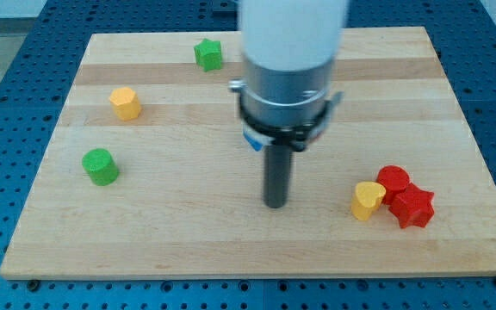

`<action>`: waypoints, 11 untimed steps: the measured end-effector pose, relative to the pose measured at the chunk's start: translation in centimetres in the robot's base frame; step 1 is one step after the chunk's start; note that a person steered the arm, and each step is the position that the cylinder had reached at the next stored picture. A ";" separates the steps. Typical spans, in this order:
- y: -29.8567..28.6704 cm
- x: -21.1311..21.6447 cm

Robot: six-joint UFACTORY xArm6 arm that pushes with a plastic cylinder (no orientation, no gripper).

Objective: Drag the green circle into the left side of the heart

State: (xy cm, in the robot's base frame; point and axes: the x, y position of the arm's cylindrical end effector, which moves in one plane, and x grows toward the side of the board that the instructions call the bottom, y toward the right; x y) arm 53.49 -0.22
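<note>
Yellow heart (368, 200) sits right of my tip (275, 205); green circle (101, 166) far left; no fingers

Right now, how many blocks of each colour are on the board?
Green: 2, the circle and the star.
Yellow: 2, the hexagon and the heart.
Red: 2, a round one and a star.
Blue: 1, mostly hidden behind the arm.
Total: 7.

On the wooden board (231, 250), the green circle block (101, 166) is lying at the view's left, well apart from the yellow heart block (367, 200) at the right; my tip (275, 205) is standing between them.
</note>
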 end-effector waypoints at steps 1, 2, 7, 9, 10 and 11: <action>-5.5 0.5; -12.2 0.5; -24.5 -4.3; -26.7 -6.0; -22.9 -6.0; -20.4 -6.0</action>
State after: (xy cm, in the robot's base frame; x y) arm 47.53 -20.61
